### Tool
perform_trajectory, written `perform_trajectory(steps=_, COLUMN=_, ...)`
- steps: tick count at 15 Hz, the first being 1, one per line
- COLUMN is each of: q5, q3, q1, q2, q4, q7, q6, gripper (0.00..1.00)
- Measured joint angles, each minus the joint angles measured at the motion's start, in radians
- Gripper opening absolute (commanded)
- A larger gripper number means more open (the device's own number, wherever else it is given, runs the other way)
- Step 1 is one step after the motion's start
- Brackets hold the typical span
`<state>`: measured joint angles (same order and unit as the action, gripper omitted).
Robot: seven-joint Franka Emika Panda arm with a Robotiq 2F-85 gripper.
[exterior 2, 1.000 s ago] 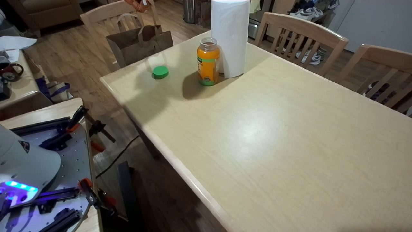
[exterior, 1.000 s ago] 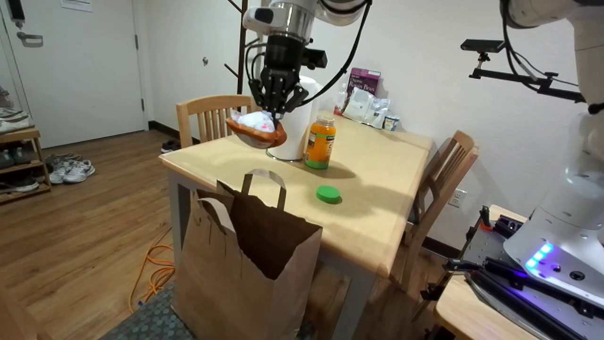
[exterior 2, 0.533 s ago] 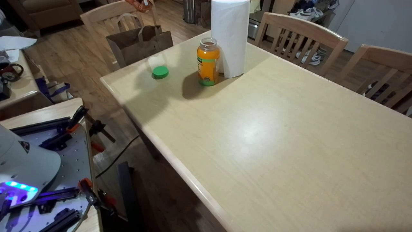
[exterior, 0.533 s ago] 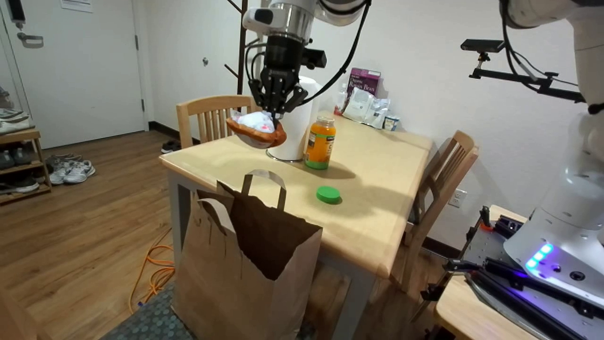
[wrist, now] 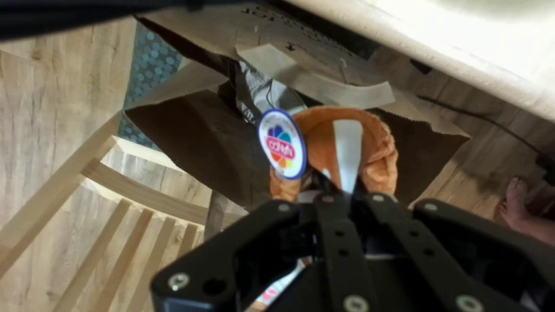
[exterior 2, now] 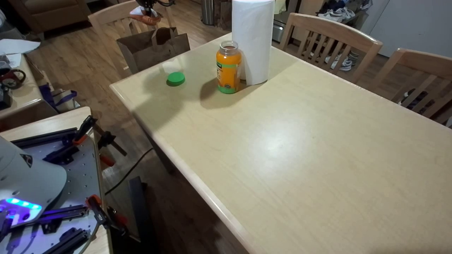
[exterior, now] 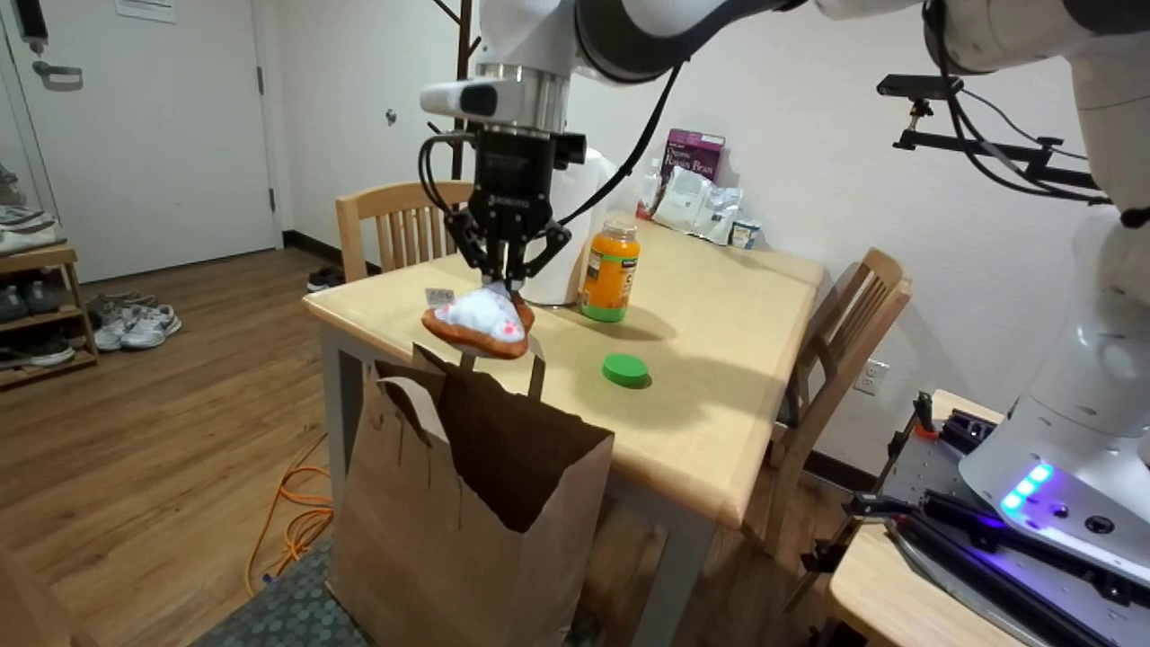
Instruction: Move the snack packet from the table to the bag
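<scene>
The brown paper grocery bag (exterior: 449,539) is standing open on a patterned chair seat (exterior: 278,602), right beside the light wooden table (exterior: 719,314). In the wrist view, a loop handle (wrist: 316,84) is leaning partly across the bag's mouth; whether it is being touched by the load cannot be told. Inside, a grey printed wrapper (wrist: 262,91) is being exposed. Farther on, a green lid (exterior: 624,369) is lying flat on the table, and an open-topped orange bottle (exterior: 611,274) is standing upright just beside a paper towel roll (exterior 2: 252,42).

The snack packet (exterior: 481,322) is being clenched by its upper part in the Robotiq gripper (exterior: 505,284) and is hanging above the bag, its far handle being partly hidden in an exterior view. The packet is looking soft and plush-like, orange-brown below and white with pink spots above; a round, blue-edged tag (wrist: 282,144) is sticking out from it.

The pale tabletop is being darkened by shadow around the lid. Wooden chairs (exterior 2: 333,28) are being ranged along its side. At its far end, a purple Raisin Bran box (exterior: 694,148) and white pouches (exterior: 687,198) are standing before a white wall (exterior: 809,135). Shoes (exterior: 148,325) are resting on the wood floor (exterior: 207,386) near a door (exterior: 153,153).
</scene>
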<state>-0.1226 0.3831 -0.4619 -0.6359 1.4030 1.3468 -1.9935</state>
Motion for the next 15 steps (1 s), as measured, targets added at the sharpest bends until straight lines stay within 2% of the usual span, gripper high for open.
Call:
perform_trajectory(steps=6, q5=-0.037, q3=0.000, q1=-0.050, q2=-0.115, q4=-0.096, q7=0.174, q6=0.002, gripper=0.02)
perform_trajectory(steps=9, q5=-0.033, q3=0.001, q1=-0.043, q2=-0.160, q4=-0.133, q7=0.273, q6=0.034, gripper=0.02)
perform_trajectory(steps=15, q5=-0.001, q3=0.024, q1=-0.016, q2=-0.249, q4=-0.213, q7=0.582, q6=0.143, gripper=0.02)
